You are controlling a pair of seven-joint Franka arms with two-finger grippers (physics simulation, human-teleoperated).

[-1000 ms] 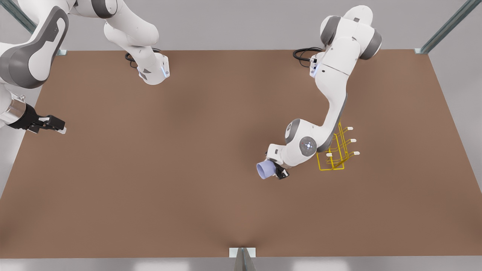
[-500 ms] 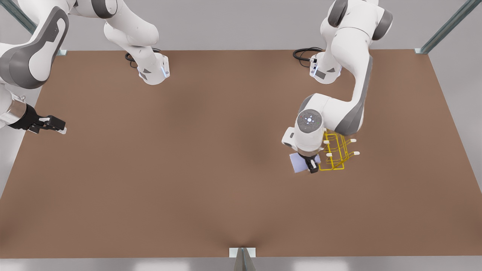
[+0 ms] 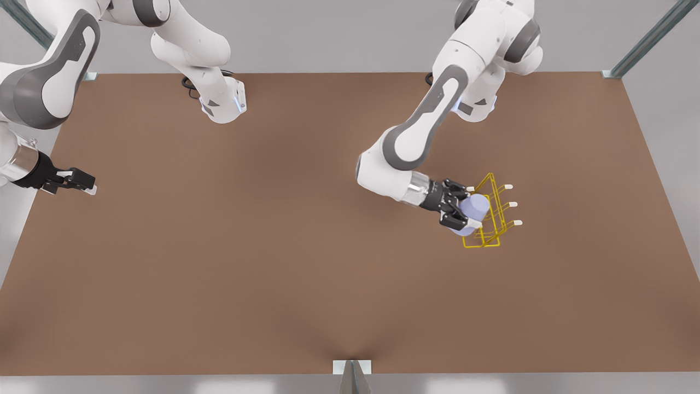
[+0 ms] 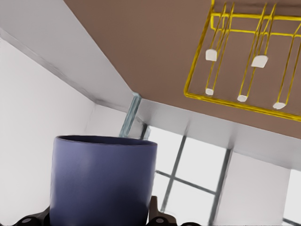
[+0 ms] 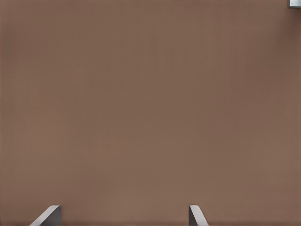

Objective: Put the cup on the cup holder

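Note:
My left gripper (image 3: 470, 207) is shut on the lavender-blue cup (image 3: 474, 209) and holds it tilted in the air. It is right against the side of the yellow wire cup holder (image 3: 481, 246) that faces the front view's left, and the cup overlaps the nearest white-capped prongs there. In the left wrist view the cup (image 4: 103, 179) is close up between the fingers, and the cup holder (image 4: 259, 60) lies beyond on the brown table. My right gripper (image 3: 87, 186) waits open at the table's edge on the front view's left, its fingertips (image 5: 47, 215) spread over bare table.
The brown table (image 3: 273, 246) stretches between the two arms. Both arm bases (image 3: 224, 106) stand at its far edge. Metal frame posts (image 3: 648, 38) rise at the corners, and a bracket (image 3: 351, 368) sits at the near edge's middle.
My left arm has swung the cup toward the front view's right, from the left of the cup holder up against its prongs, and its wrist has turned. The right arm has not moved.

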